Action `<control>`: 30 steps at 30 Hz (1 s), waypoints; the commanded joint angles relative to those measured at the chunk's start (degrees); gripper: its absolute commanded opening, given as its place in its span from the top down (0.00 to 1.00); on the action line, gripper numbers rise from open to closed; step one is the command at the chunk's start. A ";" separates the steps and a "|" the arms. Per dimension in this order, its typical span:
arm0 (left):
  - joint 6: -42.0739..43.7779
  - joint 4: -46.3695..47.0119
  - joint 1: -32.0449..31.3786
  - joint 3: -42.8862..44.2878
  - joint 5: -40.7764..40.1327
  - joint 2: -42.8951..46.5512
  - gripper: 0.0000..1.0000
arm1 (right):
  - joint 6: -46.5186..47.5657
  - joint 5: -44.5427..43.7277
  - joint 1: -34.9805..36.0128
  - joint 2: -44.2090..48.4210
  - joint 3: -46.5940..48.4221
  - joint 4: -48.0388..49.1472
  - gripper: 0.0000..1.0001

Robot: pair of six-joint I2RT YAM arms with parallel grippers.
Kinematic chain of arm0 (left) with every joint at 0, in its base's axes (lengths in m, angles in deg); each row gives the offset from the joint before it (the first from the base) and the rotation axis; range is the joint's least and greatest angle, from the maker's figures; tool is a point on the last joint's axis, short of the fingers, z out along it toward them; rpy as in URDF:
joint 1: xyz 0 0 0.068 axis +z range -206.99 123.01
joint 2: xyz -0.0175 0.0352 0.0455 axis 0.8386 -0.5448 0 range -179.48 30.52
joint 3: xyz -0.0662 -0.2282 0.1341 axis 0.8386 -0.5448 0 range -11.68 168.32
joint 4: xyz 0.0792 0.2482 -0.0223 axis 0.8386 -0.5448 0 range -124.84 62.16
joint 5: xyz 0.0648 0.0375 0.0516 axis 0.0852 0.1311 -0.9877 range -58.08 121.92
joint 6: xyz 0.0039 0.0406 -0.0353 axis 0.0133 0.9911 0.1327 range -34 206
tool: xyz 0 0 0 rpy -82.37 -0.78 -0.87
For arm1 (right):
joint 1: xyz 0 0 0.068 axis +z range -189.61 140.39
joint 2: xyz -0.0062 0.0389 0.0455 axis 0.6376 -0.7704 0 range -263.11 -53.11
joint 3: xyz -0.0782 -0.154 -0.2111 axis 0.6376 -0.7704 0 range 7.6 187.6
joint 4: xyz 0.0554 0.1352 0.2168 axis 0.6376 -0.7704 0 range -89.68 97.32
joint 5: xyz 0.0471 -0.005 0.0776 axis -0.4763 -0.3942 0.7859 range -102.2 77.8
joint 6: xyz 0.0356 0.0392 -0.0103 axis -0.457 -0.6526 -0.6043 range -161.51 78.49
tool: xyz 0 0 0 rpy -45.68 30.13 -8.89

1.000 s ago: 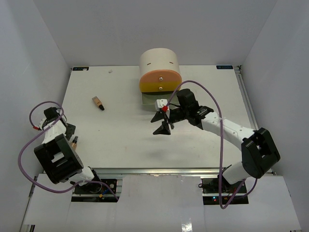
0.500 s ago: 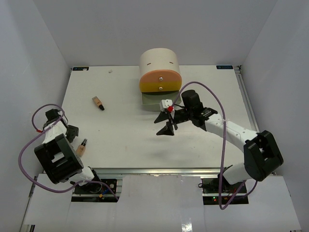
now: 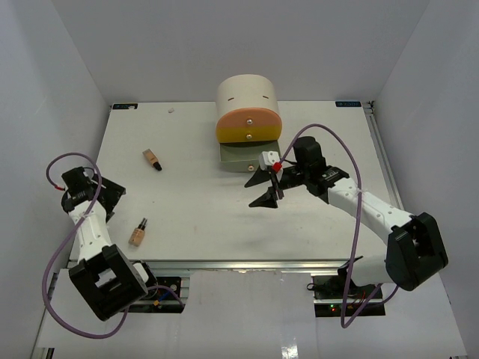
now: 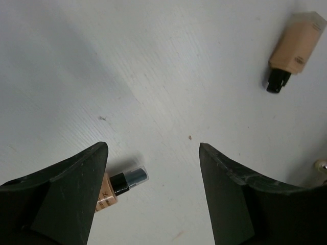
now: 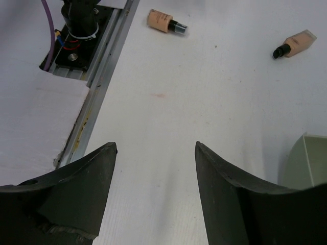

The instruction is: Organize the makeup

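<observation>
Spreading across most of the overhead view, the white table [image 3: 194,209] carries the cream drawer unit [image 3: 247,97] at upper centre, with a pale green drawer [image 3: 233,157] pulled out at its foot. Right of centre, the right gripper [image 3: 262,191] hangs just in front of that drawer, jaws parted wide and holding nothing (its wrist view shows only bare table between the fingers). At the left edge the left gripper [image 3: 109,199] hovers over the table, jaws likewise well apart and empty. The makeup in view is two tan, dark-capped bottles, both lying on their sides in the left half. The far bottle [image 3: 153,159] sits at upper left, well apart from the drawer, and the near bottle [image 3: 138,232] lies at lower left, just beside the left gripper. The step in hand looks like fetching a bottle for the drawer. Next, the left gripper would need to centre over the near bottle, set its fingers across the body, descend and close.
</observation>
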 commanded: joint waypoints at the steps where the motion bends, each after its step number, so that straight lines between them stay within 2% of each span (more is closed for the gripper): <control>1: 6.67 1.45 0.15 -0.17 9.88 1.93 0.15 | 7.20 9.41 -0.80 1.75 4.16 -7.95 0.21; 3: 7.92 -0.16 0.12 1.42 10.79 0.96 0.15 | 15.89 12.35 -0.39 0.69 5.59 -13.52 0.10; 5: 8.34 -1.76 0.12 2.52 11.05 0.51 0.15 | 28.38 11.09 1.63 -0.89 7.22 -26.25 0.09; 8: 7.42 -2.53 0.12 2.13 11.10 2.47 0.14 | 59.59 3.60 9.08 -4.87 10.11 -47.47 0.10; 10: 6.66 -3.21 0.12 1.77 11.95 4.58 0.14 | 74.20 -3.42 14.49 -8.16 10.68 -52.57 0.10; 12: 5.26 -3.99 0.12 1.30 12.82 6.01 0.14 | 81.56 -8.99 18.42 -10.73 11.73 -52.60 0.08; 14: 4.05 -4.93 0.20 1.17 12.64 7.11 0.14 | 84.47 -12.78 21.01 -13.99 13.95 -51.92 0.08; 16: 2.35 -5.29 0.16 0.49 11.55 8.69 0.14 | 82.17 -15.57 24.10 -19.87 18.86 -47.83 0.05; 22: 0.26 -5.54 0.21 0.88 9.30 11.54 0.13 | 64.87 -22.64 33.36 -28.63 26.07 -26.29 0.06; 25: -0.96 -6.45 0.21 2.29 6.09 11.88 0.12 | 60.72 -24.90 35.41 -32.41 28.08 -19.61 0.07; 30: -4.40 -9.08 0.15 5.05 -1.79 12.10 0.11 | 59.37 -26.09 36.81 -41.25 37.70 -18.23 0.05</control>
